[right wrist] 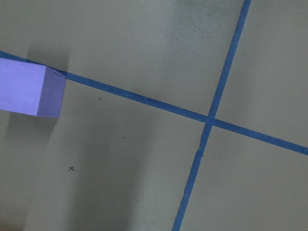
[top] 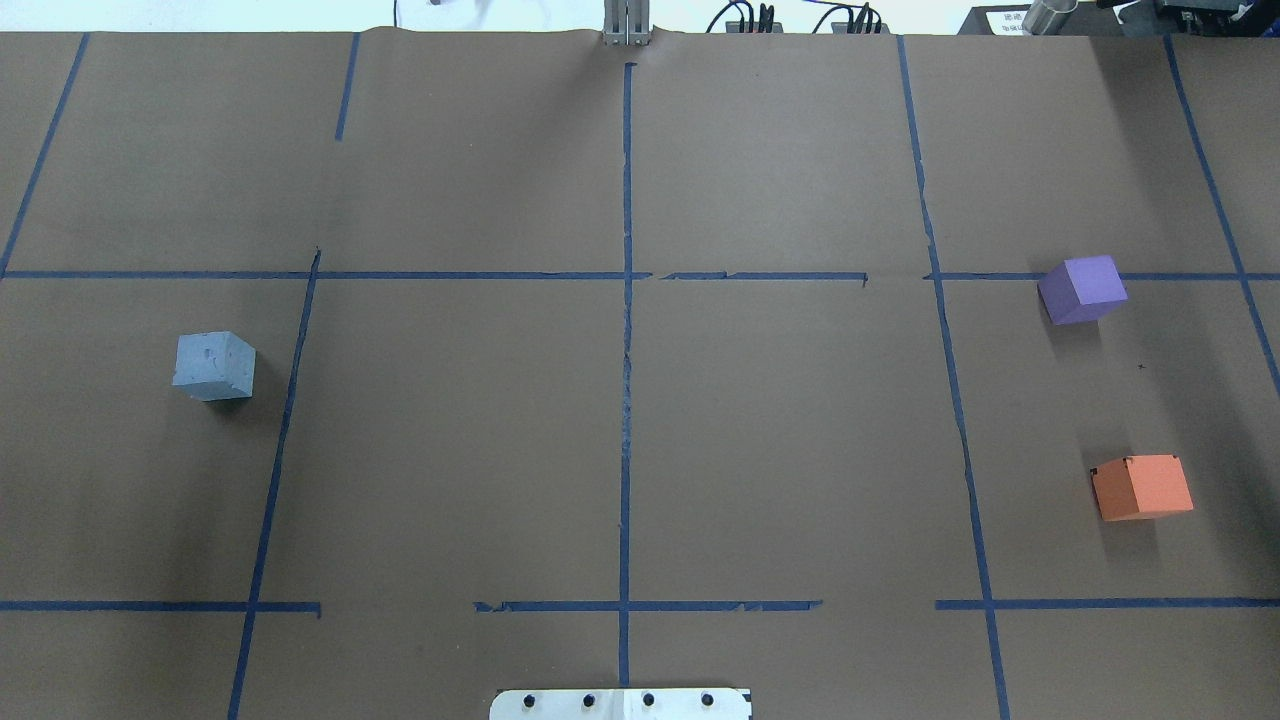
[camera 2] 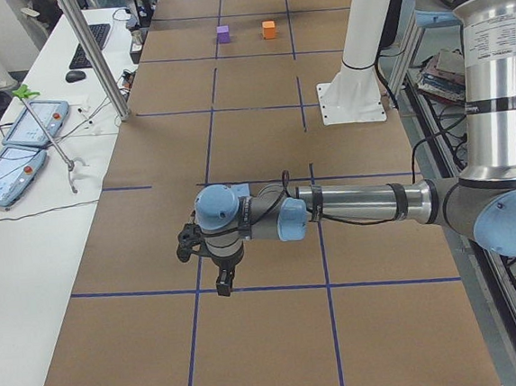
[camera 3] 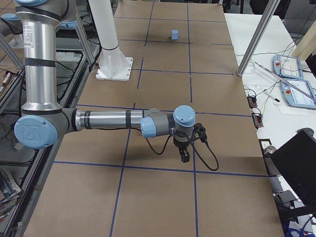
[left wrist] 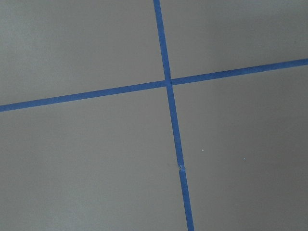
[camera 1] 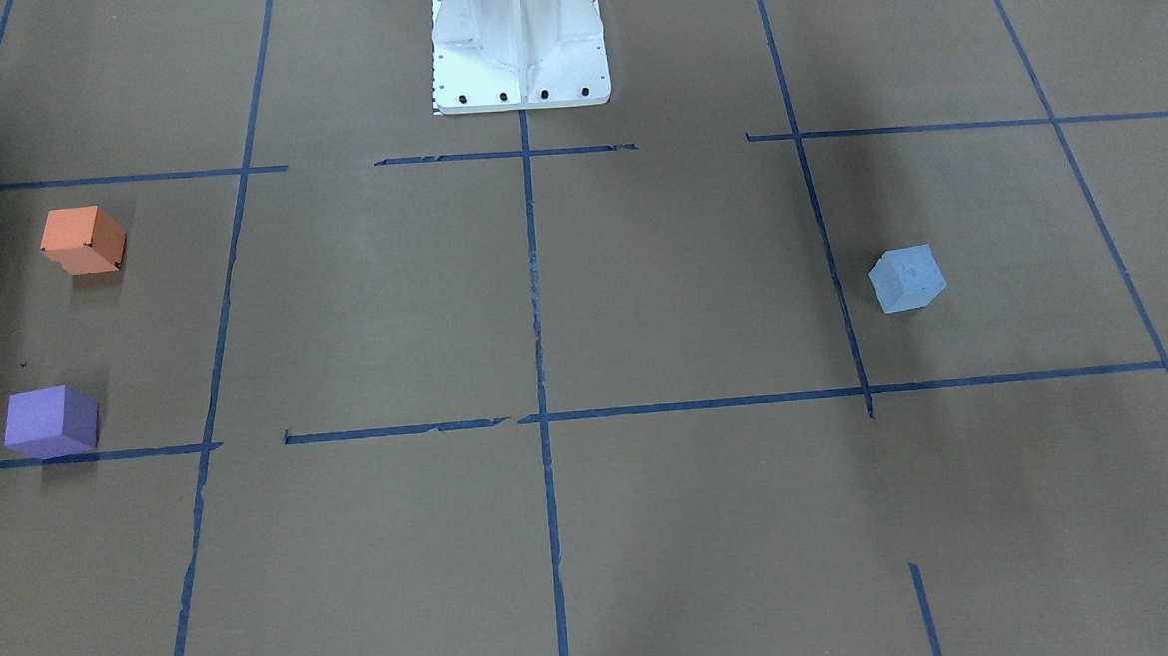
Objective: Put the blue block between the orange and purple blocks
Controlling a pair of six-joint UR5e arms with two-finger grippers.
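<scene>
On the left of your overhead view, blue block [top: 213,366] on the worktop [top: 450,450], well apart from purple block [top: 1082,289] and orange block [top: 1141,487] at right, a gap between those two, left pincer [camera 2: 223,285] and right pincer [camera 3: 184,157] over tape lines [left wrist: 168,82], their opening you cannot tell.

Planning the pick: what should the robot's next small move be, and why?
Probably bring the left gripper over the blue block: it sits alone on the robot's left, far from the orange block and purple block.
</scene>
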